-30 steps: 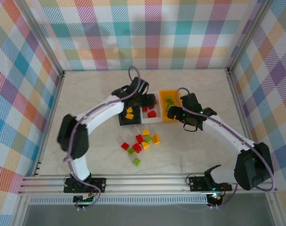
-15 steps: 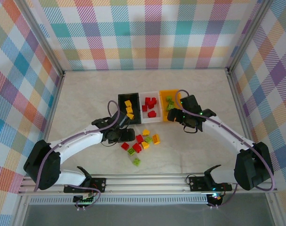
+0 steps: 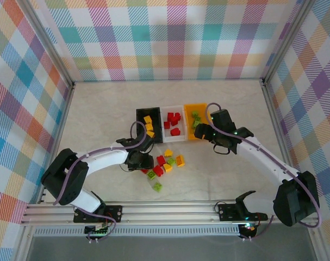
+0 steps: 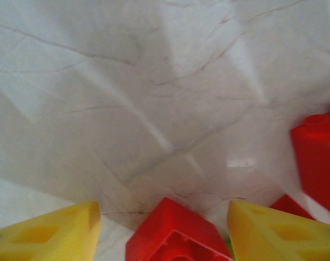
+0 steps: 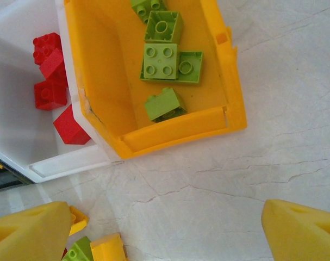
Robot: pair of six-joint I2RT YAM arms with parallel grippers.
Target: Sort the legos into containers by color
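My left gripper [image 3: 145,165] is down at the left end of the loose legos [image 3: 166,163], a cluster of red, yellow and lime bricks in front of the containers. In the left wrist view a red brick [image 4: 175,234] lies on the table between the yellow fingertips [image 4: 50,234], with a gap still showing on its left side; the left gripper [image 4: 163,211] is open. The black bin [image 3: 138,117] holds yellow bricks, the white bin [image 3: 174,140] red ones, the orange bin [image 3: 197,105] green ones. My right gripper [image 3: 200,132] hovers open and empty just before the orange bin [image 5: 175,133].
One green brick [image 3: 157,186] lies apart, nearer the arm bases. In the right wrist view a yellow brick [image 5: 107,247] and a green brick [image 5: 80,251] sit at the lower left, with bare table beneath the right gripper [image 5: 165,209]. Checked walls enclose the table.
The left arm swung from over the white bin down to the loose pile, and its jaws have narrowed around a red brick. The right arm has barely moved.
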